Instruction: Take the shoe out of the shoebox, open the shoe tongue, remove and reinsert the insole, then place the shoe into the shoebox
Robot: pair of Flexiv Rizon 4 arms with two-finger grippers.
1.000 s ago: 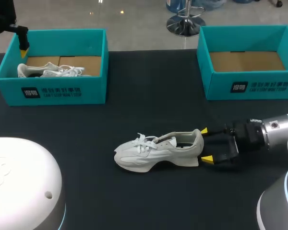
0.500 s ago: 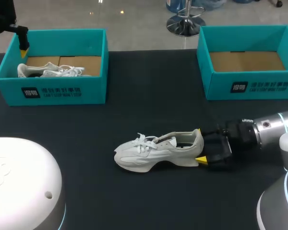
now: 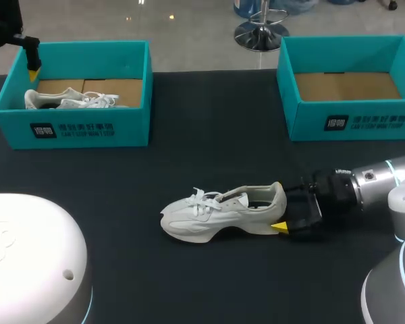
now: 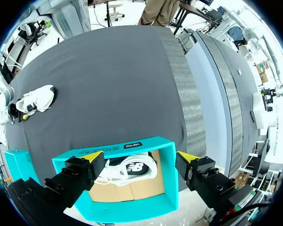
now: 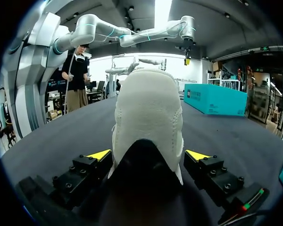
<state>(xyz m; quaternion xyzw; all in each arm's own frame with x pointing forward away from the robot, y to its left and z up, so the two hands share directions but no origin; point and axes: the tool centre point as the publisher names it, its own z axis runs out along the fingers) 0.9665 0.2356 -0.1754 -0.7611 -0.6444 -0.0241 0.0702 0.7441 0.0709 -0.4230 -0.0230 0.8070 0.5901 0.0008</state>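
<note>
Nearest the camera in the head view, two white rounded robot bases (image 3: 27, 256) are cut off at the edge. Beyond them the white shoe (image 3: 223, 212) lies on its sole on the dark bench (image 3: 189, 162), out of both boxes, toe toward my left and laces loose.

My right gripper (image 5: 148, 154) is at its heel. The head view shows only its near yellow tip, at the sole's rear corner; the far finger is hidden behind the heel. From the right wrist, the fingers stand spread, one on each side of the heel. Any contact is too close to judge, so I read the gripper as open. The heel fills that view and hides the toe.

Farther back stand two teal shoeboxes. The right shoebox (image 3: 354, 121) shows its brown cardboard floor. The left shoebox (image 3: 81, 125) holds a second white shoe (image 3: 67, 101), partly hidden by the box's front wall. My left gripper (image 4: 141, 157) hangs above that box, fingers wide apart, holding nothing.
</note>
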